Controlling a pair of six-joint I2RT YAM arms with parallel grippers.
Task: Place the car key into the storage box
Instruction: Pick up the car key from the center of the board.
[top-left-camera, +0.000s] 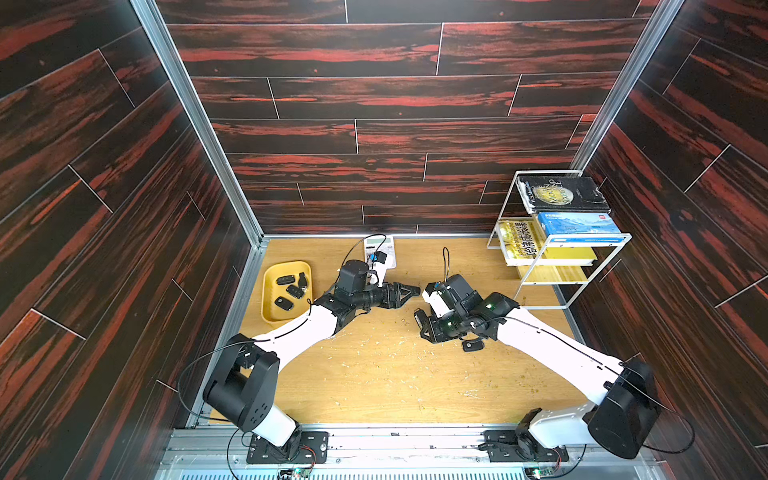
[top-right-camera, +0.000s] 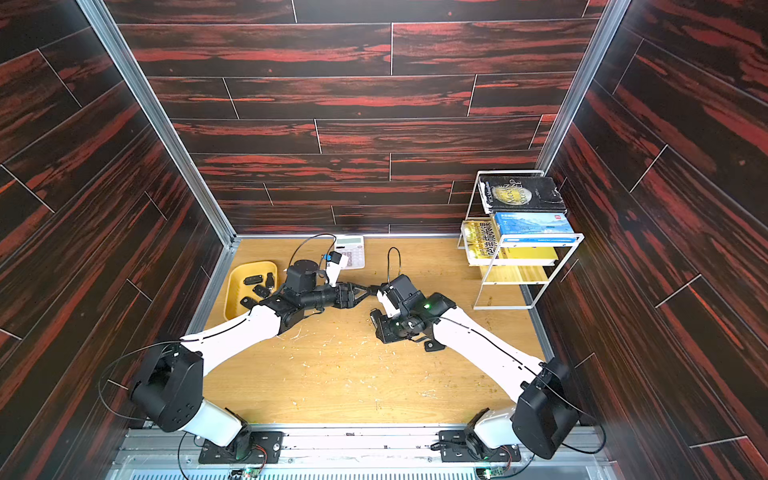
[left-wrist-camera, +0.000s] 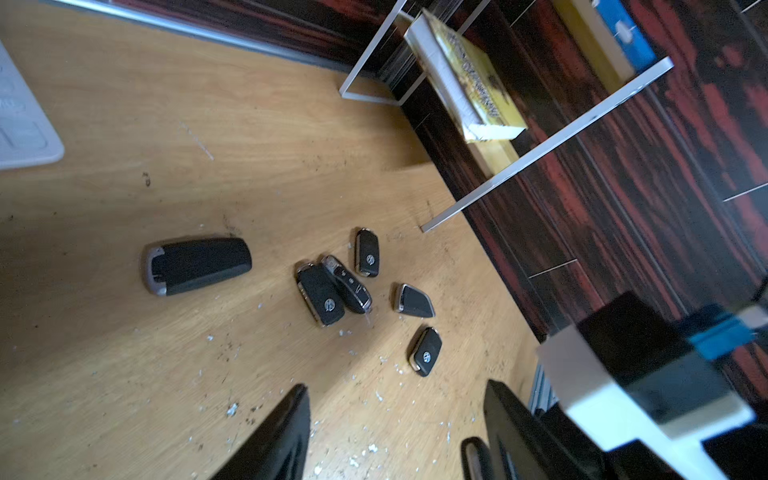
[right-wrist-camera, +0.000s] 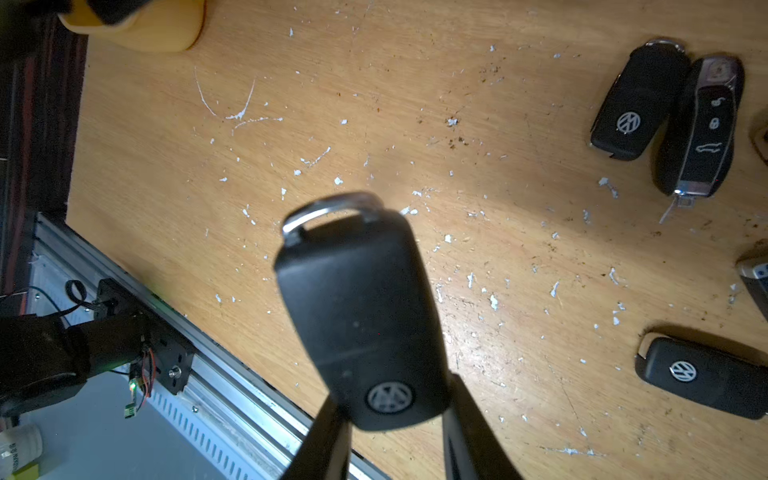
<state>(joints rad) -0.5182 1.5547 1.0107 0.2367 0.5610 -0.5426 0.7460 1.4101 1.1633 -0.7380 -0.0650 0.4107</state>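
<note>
- Right wrist: R gripper (right-wrist-camera: 392, 399) pinches key (right-wrist-camera: 361, 316) by its logo end, ring end free.
- L gripper (left-wrist-camera: 399, 386) open, empty.
- Likely handover: offer ring end, then L to box (top-left-camera: 266, 291).

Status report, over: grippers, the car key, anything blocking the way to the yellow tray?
Right gripper shut on car key. Left gripper open, empty. Yellow tray holds four keys. Left arm lies across the path there.

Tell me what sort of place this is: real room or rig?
Probably a staged robot test cell, not a real room: wood-print wall panels in a metal frame, two arms bolted to a rail, and desk props such as a book rack, calculator and yellow tray.
</note>
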